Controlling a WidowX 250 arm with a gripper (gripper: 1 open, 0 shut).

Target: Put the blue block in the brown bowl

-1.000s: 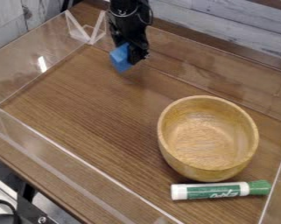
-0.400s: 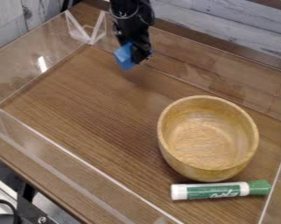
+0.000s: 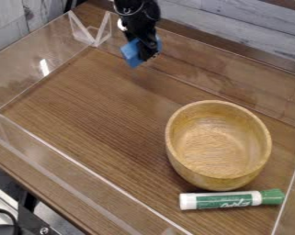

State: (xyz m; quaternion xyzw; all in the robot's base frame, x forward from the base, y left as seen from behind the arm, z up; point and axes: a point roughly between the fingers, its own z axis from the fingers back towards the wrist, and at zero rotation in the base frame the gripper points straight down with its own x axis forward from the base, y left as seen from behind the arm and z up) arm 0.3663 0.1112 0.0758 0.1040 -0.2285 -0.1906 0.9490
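Observation:
The blue block [image 3: 136,53] hangs above the wooden table at the far left-centre, pinched in my gripper [image 3: 140,46], which is shut on it. The black arm comes down from the top edge of the view. The brown bowl [image 3: 220,143] stands empty on the table at the right, well apart from the block and nearer the front.
A green-and-white marker [image 3: 231,198] lies in front of the bowl near the front right edge. Clear acrylic walls [image 3: 39,64] border the table on the left and front. A clear stand [image 3: 88,30] sits at the back left beside the arm.
The gripper has lifted the blue block a little higher and slightly right. Bowl and marker have not moved.

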